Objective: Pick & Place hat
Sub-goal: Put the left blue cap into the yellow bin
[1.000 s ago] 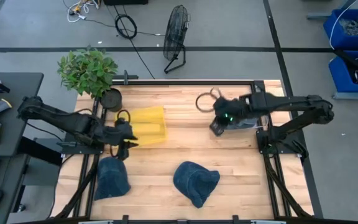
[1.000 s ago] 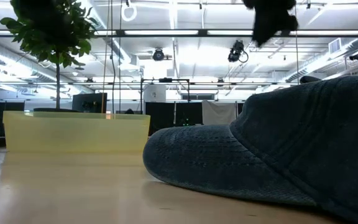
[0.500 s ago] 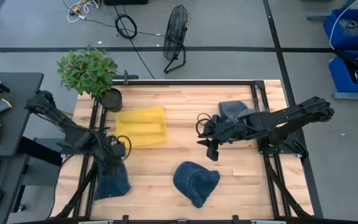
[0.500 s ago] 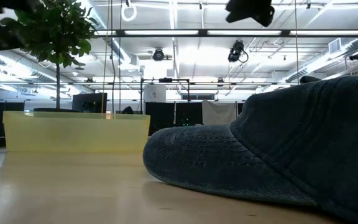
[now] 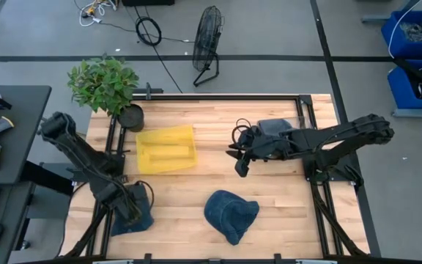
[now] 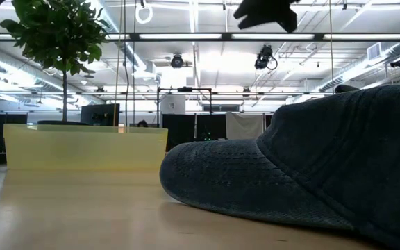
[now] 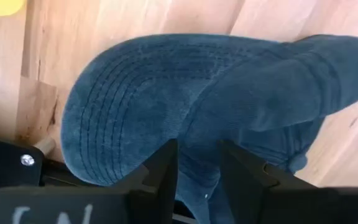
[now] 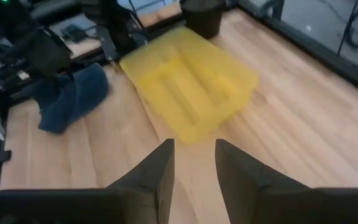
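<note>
Hat (image 5: 132, 213) half hidden under left gripper (image 5: 132, 207)

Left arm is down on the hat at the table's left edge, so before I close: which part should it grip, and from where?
Grip the crown fabric of the hat from straight above. In the left wrist view the left gripper is open astride a raised fold of the soft, crumpled cap, which likely pinches more easily than the flat brim.

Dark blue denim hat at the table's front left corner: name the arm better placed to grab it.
Left. The left gripper hangs right over that dark blue denim hat, fingers open and close above the fabric. The right gripper is open too, but mid-table, beside the yellow plastic bin.
</note>
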Robot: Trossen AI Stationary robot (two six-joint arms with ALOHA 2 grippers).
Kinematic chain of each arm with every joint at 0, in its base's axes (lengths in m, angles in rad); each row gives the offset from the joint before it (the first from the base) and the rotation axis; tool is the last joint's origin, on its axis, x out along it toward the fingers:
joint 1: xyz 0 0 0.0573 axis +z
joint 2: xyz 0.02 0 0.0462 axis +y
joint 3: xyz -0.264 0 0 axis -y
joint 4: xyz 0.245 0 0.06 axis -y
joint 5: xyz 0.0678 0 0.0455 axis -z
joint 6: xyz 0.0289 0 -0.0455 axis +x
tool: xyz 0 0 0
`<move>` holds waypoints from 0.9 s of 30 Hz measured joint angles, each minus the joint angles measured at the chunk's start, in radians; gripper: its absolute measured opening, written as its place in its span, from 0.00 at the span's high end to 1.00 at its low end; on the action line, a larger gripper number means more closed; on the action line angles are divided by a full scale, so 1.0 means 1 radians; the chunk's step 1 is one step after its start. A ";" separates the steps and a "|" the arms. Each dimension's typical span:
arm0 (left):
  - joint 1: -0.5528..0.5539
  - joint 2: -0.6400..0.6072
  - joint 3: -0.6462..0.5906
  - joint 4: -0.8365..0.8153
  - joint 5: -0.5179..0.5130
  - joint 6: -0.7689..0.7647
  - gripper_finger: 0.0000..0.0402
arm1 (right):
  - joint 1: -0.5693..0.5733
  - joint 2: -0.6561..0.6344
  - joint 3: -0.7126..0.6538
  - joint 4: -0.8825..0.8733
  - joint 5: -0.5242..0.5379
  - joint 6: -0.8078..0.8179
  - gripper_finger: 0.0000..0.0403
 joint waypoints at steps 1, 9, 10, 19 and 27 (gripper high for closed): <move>-0.004 0.005 0.000 0.000 0.000 0.001 0.70 | 0.000 0.000 -0.009 -0.006 -0.004 0.009 0.70; -0.004 0.010 0.000 0.000 0.026 0.005 0.70 | -0.009 0.001 -0.069 -0.006 -0.036 0.016 0.70; -0.005 0.009 0.002 -0.002 0.031 0.016 0.70 | -0.009 0.000 -0.072 -0.001 -0.036 0.014 0.70; -0.020 0.007 0.085 -0.048 0.047 0.112 0.70 | -0.009 0.000 -0.079 0.034 -0.050 0.014 0.70; -0.037 0.015 0.084 -0.047 0.047 0.144 0.59 | -0.009 0.000 -0.079 0.032 -0.050 0.005 0.70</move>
